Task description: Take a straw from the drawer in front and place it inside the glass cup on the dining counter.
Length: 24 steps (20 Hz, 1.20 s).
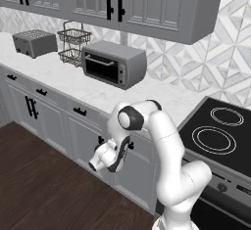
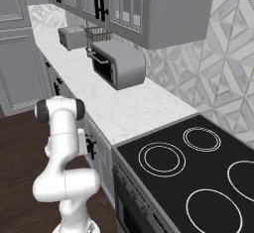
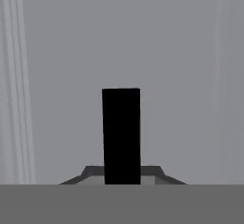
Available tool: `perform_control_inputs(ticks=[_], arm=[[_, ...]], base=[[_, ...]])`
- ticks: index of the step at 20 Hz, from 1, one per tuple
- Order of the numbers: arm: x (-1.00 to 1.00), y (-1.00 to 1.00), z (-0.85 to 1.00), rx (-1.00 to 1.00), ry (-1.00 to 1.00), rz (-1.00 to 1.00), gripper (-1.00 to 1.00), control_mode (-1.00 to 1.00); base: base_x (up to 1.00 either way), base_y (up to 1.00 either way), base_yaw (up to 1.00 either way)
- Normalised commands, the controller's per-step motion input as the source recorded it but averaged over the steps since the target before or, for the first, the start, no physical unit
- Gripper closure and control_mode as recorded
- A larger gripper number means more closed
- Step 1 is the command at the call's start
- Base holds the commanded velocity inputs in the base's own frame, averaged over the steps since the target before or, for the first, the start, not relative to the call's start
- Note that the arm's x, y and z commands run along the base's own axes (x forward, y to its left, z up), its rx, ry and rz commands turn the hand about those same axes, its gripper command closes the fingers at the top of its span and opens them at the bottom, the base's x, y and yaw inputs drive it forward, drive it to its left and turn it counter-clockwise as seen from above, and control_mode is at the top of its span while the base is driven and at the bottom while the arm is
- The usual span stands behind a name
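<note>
Hand view: black bar handle (image 3: 121, 136) dead centre on the grey drawer (image 3: 181, 75) front, hiding my fingertips; can't tell whether my jaws have clamped it.

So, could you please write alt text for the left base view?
A white robot arm bends down from the lower right, its pincer at a grey drawer front below a white marble counter holding a toaster oven.

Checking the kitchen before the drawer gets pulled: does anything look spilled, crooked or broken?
Nothing stands out. The toaster oven, toaster and wire basket sit upright on the white counter; the drawer fronts look flush.
</note>
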Motion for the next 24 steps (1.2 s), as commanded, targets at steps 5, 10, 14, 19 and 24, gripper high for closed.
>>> perform_control_inputs(ticks=[5,10,14,19,24], arm=[[-0.50,1.00,0.18,0.03,0.05,0.06,1.00,-1.00],[-0.54,1.00,0.37,0.09,0.16,0.06,1.00,-1.00],[-0.55,1.00,0.46,0.13,0.22,0.06,1.00,-1.00],[-0.45,0.84,0.21,0.11,0.17,0.03,-1.00,-1.00],[-0.41,0.05,0.47,0.36,0.29,0.06,-1.00,-1.00]], base=[[0.00,0.00,0.00],[0.00,0.00,0.00],[0.00,0.00,0.00],[0.00,0.00,0.00],[0.00,0.00,0.00]])
